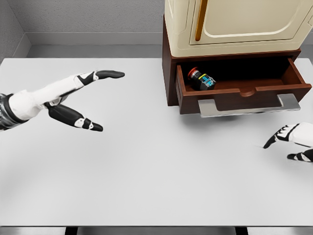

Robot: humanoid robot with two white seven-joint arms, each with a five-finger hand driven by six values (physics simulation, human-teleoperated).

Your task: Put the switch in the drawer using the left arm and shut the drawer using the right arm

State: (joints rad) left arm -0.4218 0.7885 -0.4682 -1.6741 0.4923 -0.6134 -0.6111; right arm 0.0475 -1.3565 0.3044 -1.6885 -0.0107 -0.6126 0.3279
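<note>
Head view: red-capped black switch (201,79) lies tilted inside open drawer (244,95).

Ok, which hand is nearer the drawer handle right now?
Right. The right hand sits just below and slightly right of the drawer handle, fingers open. The left hand is far off to its left over the table, open and empty.

Bright, even, diffuse light fills the whole frame, and the white table (146,186) reads almost flat, with no hard glare. A soft shadow sits under the open drawer (242,93) at right of centre, and its interior goes dark toward the back. Faint shading dims the upper-left corner. Everything is sharp edge to edge, with no blur and no visible distortion.
</note>
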